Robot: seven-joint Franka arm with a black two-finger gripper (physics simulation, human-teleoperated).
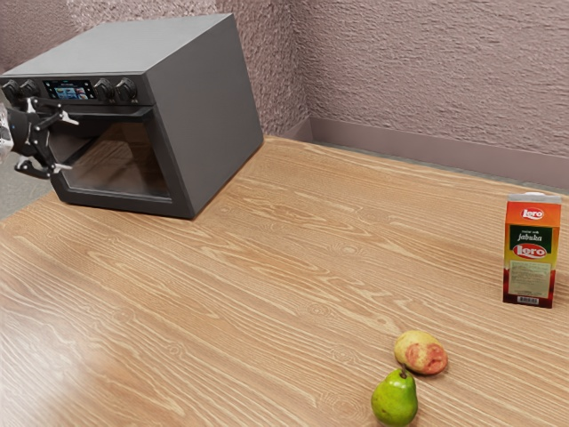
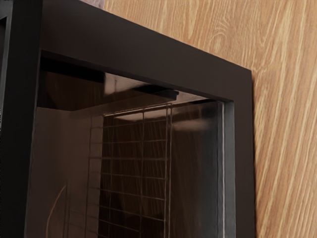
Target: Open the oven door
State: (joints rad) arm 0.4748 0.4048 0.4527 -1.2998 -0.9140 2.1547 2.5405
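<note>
A rough wall (image 1: 427,80) backs the wooden table (image 1: 267,285). At the exterior view's left, the oven door (image 1: 124,165) looks shut, the gripper (image 1: 68,143) spread wide before it. Seemingly approaching; next, grip the handle (image 1: 116,115) and pull.

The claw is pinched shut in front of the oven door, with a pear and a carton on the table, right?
No, the claw isn't shut. The exterior view shows it open, its fingers apart, in front of the oven door, with a pear and a carton on the table.
</note>
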